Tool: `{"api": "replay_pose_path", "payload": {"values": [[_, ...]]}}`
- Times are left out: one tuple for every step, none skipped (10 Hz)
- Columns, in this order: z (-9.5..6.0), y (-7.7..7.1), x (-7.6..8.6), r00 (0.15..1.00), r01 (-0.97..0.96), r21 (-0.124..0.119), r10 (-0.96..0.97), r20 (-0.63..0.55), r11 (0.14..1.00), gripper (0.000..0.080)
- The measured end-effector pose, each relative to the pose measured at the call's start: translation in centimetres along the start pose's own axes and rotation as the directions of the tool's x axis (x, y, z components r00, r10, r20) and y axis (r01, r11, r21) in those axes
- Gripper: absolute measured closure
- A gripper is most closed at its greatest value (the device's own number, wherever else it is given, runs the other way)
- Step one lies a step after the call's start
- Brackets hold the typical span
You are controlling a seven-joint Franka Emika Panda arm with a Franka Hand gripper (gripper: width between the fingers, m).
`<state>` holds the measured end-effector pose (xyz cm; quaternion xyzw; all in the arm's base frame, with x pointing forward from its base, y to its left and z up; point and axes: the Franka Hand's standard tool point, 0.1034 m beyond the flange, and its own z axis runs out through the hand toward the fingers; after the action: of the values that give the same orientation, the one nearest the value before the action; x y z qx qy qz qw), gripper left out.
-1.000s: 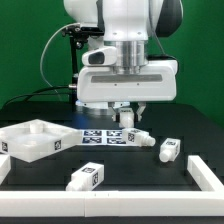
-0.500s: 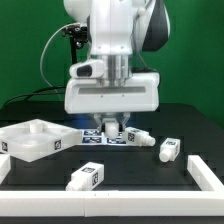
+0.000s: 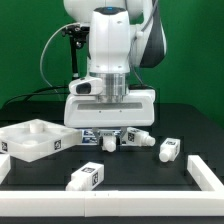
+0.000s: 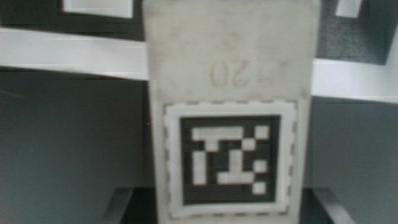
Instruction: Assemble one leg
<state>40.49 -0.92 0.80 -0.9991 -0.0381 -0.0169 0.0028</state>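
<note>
My gripper (image 3: 109, 138) is down just above the table, in front of the marker board (image 3: 92, 134), and is shut on a leg (image 3: 108, 143), a short white block with a black-and-white tag. In the wrist view this leg (image 4: 222, 110) fills the middle, its tag facing the camera, with the dark fingers (image 4: 135, 206) on either side of its lower end. Three more legs lie loose: one (image 3: 141, 138) just to the exterior view's right of the gripper, one (image 3: 170, 149) farther right, one (image 3: 87, 177) near the front.
The large flat white panel with a raised rim (image 3: 30, 140) lies at the exterior view's left. A white border bar (image 3: 100, 212) runs along the table's front and another (image 3: 207, 174) stands at the right. Cables hang behind the arm.
The gripper has moved down and toward the exterior view's left with the leg in it, from above the marker board to just above the table.
</note>
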Motion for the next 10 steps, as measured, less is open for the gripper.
{"api": "replay_pose_path", "payload": {"values": [[0.0,0.0,0.0,1.000,0.002,0.000,-0.002,0.000,1.000,0.0514],[0.0,0.0,0.0,1.000,0.003,0.000,-0.003,0.000,1.000,0.0514],[-0.1,0.1,0.0,1.000,0.019,0.002,-0.019,0.008,1.000,0.0335],[-1.6,0.9,0.2,0.998,0.049,0.012,-0.049,0.029,0.999,0.0205],[-3.6,1.6,1.3,0.998,0.032,0.029,-0.034,0.059,0.999,0.0205],[-5.2,1.8,3.7,0.997,0.027,0.042,-0.030,0.071,0.999,0.0161],[-6.4,2.4,6.4,0.997,0.023,0.049,-0.026,0.069,0.999,0.0161],[-7.1,2.9,9.1,0.997,0.065,0.040,-0.066,0.033,0.997,0.0151],[-7.0,2.5,9.7,0.994,0.105,0.037,-0.106,0.010,0.994,0.0151],[-6.8,2.5,9.3,0.994,0.104,0.038,-0.105,0.018,0.994,0.0151]]}}
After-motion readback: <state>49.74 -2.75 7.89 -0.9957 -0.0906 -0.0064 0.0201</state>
